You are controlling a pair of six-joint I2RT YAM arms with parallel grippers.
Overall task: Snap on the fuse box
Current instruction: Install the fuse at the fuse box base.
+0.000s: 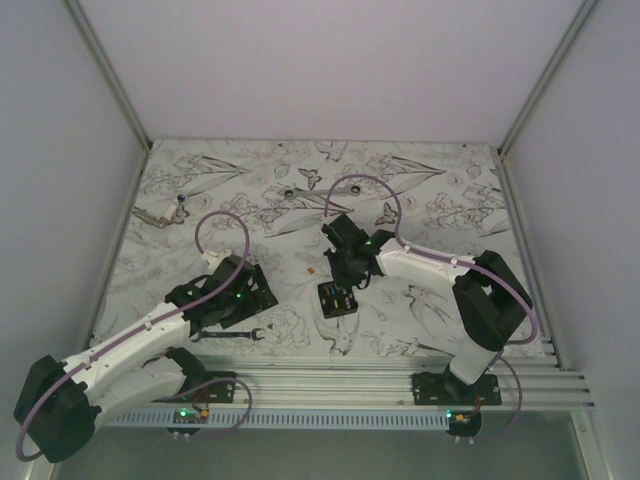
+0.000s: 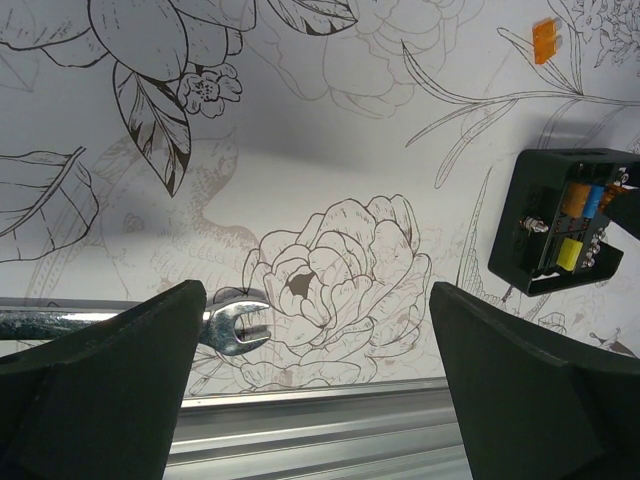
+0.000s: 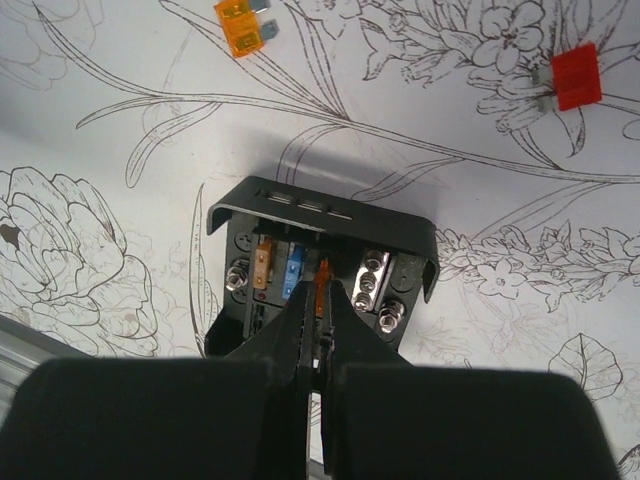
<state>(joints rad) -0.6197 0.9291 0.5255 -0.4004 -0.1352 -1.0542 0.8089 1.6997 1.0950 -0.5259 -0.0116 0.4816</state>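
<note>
Small black square plastic fuse box (image 3: 320,215) is seen lying on the floral-print tabletop (image 1: 420,180), front centre, near the alu rail (image 2: 300,440), open side up. Orange, blue + yellow fuses and silver screw terminals (image 3: 372,275) are shown inside.

R gripper (image 3: 318,335) is positioned directly over the box. Its tips are pressed together w/ no gap and reach in at an orange fuse; whether that fuse is pinched can't be told.

L gripper (image 2: 315,290) is held wide apart and empty, w/ the box off to its right, not touched. The open-end head of a silver wrench (image 2: 235,325) is seen on the table under it.

A loose orange blade fuse (image 3: 243,28) and a loose red blade fuse (image 3: 577,77) are laid on the table beyond the box, apart from it.

Any print on box/fuses is too small to be read.
</note>
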